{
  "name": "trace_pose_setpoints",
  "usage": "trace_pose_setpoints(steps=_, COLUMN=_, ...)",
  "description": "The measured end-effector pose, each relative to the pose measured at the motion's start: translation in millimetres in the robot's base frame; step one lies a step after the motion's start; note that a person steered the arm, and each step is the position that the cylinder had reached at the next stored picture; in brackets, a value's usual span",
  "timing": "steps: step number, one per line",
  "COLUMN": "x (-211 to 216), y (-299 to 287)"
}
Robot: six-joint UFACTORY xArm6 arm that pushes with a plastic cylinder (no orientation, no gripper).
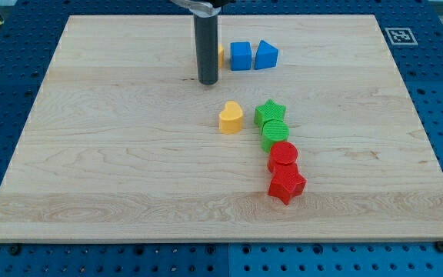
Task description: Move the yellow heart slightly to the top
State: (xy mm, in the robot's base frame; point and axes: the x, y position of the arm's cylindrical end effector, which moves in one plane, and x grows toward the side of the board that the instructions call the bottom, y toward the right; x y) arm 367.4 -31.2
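Observation:
The yellow heart (231, 118) lies near the middle of the wooden board (114, 154). My tip (208, 80) stands above and a little left of the heart, apart from it by a small gap. The rod rises straight to the view's top edge. A green star (270, 112) sits just right of the heart, close to it but not touching as far as I can tell.
A green round block (274, 134), a red round block (284, 156) and a red star (286, 185) run down from the green star. A blue cube (241, 55) and a blue triangular block (266, 55) sit near the top. A yellow block (220, 54) peeks out behind the rod.

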Motion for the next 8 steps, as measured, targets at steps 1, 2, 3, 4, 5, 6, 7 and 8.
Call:
trace_pose_setpoints(steps=1, x=9.0, y=-15.3)
trace_pose_setpoints(steps=2, x=49.1, y=-15.5)
trace_pose_setpoints(steps=3, x=91.9, y=-15.5)
trace_pose_setpoints(steps=4, x=129.0, y=-2.0)
trace_pose_setpoints(steps=5, x=147.5, y=30.4)
trace_pose_setpoints(steps=6, x=148.4, y=41.3)
trace_pose_setpoints(steps=7, x=131.4, y=41.3)
trace_pose_setpoints(steps=8, x=112.1, y=41.3)
